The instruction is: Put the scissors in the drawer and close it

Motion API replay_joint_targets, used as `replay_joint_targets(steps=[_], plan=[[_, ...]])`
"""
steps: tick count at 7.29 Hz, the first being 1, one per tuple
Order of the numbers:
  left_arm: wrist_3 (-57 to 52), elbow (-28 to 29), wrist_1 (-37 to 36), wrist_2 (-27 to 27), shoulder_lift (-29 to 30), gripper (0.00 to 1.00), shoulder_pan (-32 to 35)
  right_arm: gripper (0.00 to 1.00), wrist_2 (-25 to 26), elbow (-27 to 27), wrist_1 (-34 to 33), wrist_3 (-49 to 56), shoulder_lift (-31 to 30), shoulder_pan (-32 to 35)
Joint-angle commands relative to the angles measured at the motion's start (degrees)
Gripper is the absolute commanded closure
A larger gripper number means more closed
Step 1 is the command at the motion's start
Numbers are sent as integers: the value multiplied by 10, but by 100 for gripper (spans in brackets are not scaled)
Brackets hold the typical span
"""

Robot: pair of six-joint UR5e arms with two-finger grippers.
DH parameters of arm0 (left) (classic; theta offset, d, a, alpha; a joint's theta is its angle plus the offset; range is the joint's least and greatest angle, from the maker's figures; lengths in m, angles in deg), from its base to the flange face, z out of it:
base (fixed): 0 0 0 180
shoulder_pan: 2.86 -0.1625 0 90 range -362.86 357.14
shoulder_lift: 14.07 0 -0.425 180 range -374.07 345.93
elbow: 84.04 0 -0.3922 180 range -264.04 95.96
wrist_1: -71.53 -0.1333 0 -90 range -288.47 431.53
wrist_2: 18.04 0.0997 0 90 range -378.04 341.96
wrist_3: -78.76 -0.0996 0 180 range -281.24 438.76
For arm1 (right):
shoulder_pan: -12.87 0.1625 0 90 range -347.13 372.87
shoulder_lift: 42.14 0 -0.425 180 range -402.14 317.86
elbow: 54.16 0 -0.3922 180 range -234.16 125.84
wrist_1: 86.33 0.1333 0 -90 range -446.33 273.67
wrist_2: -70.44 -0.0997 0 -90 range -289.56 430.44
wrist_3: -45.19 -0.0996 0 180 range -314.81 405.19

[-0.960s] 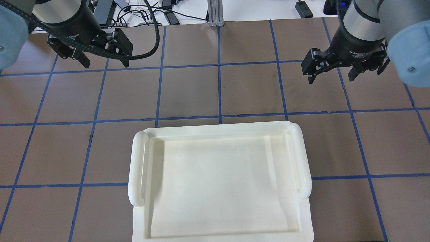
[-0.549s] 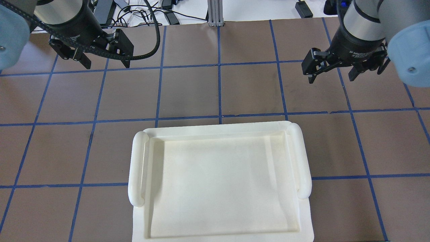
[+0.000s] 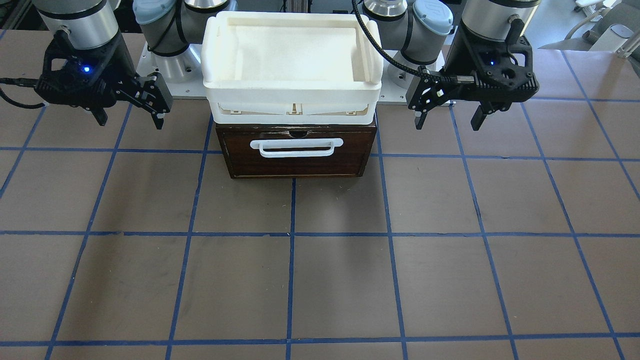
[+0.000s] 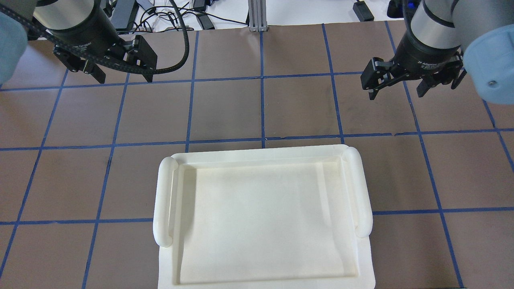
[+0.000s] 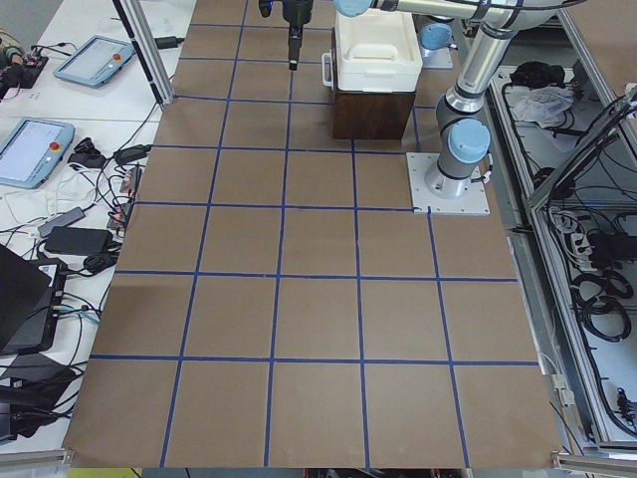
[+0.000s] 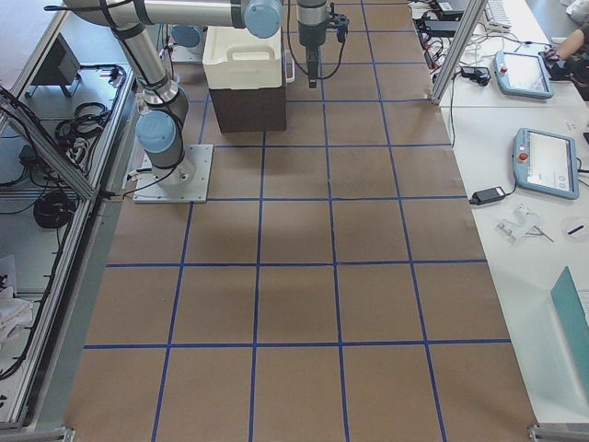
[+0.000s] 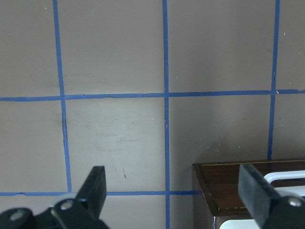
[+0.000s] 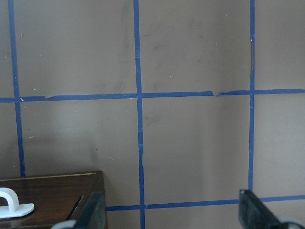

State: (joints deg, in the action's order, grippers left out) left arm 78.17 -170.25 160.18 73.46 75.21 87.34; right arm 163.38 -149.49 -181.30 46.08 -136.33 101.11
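Note:
The scissors show in no view. The dark-brown wooden drawer (image 3: pixel 296 160), with its white bar handle (image 3: pixel 296 147), sits pushed in under a white tray (image 3: pixel 292 55) in front of the robot's base. A corner of the drawer shows in the left wrist view (image 7: pixel 238 186) and in the right wrist view (image 8: pixel 52 198). My left gripper (image 4: pixel 122 75) (image 3: pixel 448 121) hangs open and empty over the table beside the drawer. My right gripper (image 4: pixel 396 94) (image 3: pixel 130 121) hangs open and empty on the other side. Both stand apart from the drawer.
The white tray (image 4: pixel 164 200) covers the drawer's top and hides it from overhead. Brown table squares with blue tape lines (image 3: pixel 292 235) lie before the drawer. Cables and tablets lie on the side benches (image 5: pixel 40 149) (image 6: pixel 543 157).
My left gripper has not visibly moved, still open. My right gripper has not visibly moved.

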Motion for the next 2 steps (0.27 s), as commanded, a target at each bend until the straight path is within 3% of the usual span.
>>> replay_joint_targets(steps=[1,2], plan=[[0,1,0,1,-2,0,0,0,0,0,0,1,1,0],[-1,1,0,1,-2,0,0,0,0,0,0,0,1,0]])
